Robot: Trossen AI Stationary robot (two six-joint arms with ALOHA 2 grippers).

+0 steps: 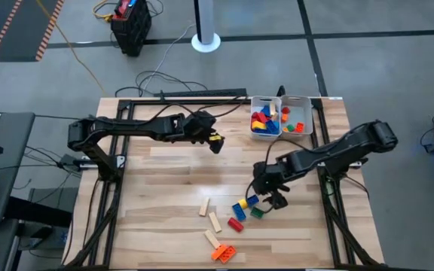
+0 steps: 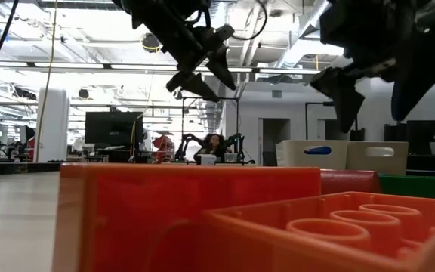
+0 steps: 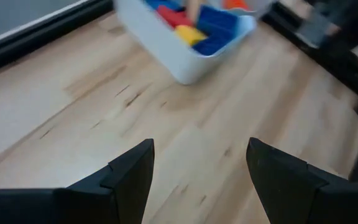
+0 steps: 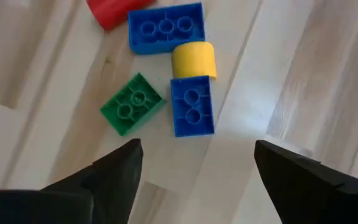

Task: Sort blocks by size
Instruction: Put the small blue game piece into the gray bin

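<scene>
Nearest, at the counter's (image 1: pixel 164 218) front edge, two orange bricks (image 1: pixel 221 254) and three pale wooden bars (image 1: pixel 214 221) unsorted, with a red brick (image 1: pixel 236 224) just beyond. A little farther, the right pincer (image 4: pixel 194 165) spread wide and empty above a loose cluster: green brick (image 4: pixel 132 104), short blue brick (image 4: pixel 192 106), yellow piece (image 4: pixel 194 60), longer blue brick (image 4: pixel 166 28). Farthest, the left pincer (image 3: pixel 197 165) also spread and empty, near two white trays (image 1: pixel 281 102) already holding most bricks (image 1: pixel 264 120); sorting seemingly well along, roughly ten pieces left.
</scene>
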